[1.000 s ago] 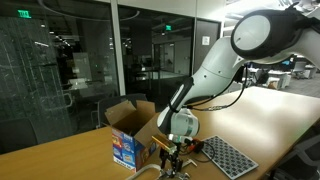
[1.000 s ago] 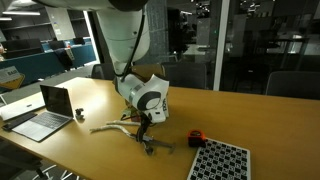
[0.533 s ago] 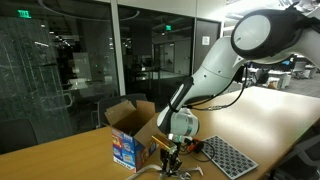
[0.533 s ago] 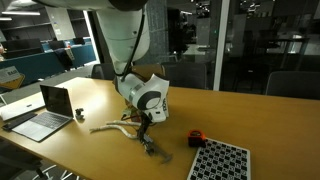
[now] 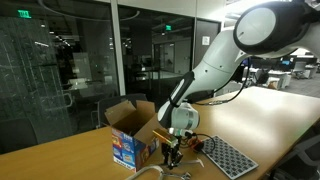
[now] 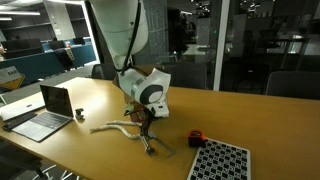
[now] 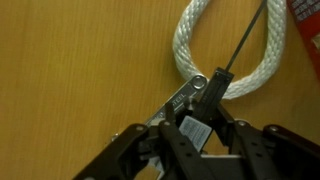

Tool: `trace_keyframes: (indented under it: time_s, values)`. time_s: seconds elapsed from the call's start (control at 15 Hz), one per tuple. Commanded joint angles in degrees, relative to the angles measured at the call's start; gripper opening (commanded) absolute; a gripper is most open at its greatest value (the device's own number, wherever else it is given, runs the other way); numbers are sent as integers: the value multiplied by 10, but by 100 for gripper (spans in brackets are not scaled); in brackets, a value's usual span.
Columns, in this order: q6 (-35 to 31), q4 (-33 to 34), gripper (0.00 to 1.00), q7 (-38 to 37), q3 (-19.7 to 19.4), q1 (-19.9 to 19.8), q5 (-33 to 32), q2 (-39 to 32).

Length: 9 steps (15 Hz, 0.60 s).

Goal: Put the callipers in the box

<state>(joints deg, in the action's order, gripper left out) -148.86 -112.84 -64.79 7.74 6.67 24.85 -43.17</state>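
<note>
Between the fingers of the pincer (image 7: 197, 128), wrist view: we log the callipers (image 7: 188, 100), pale metal, clamped at one end by the closed jaws. A thin dark rod runs from them, up and right, across a white rope (image 7: 184, 45) loop on the wooden table (image 7: 70, 60). The box (image 5: 127, 138), flaps open, stands just left of the pincer in an exterior view.

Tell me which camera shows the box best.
An exterior view: the box shows clearly, flaps open, blue printed sides visible. In an exterior view the arm hides most of the box. The wrist view misses it.
</note>
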Motion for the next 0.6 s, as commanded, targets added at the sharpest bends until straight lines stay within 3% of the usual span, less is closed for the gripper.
trace_keyframes:
  time_s: [0.0,0.27,0.53]
  values:
    - [74,-24,17,-47,-55,42,-44,96]
    - [199,-20,17,-97,-89,65,-129,190]
    - [383,4,17,-133,-80,64,-209,280]
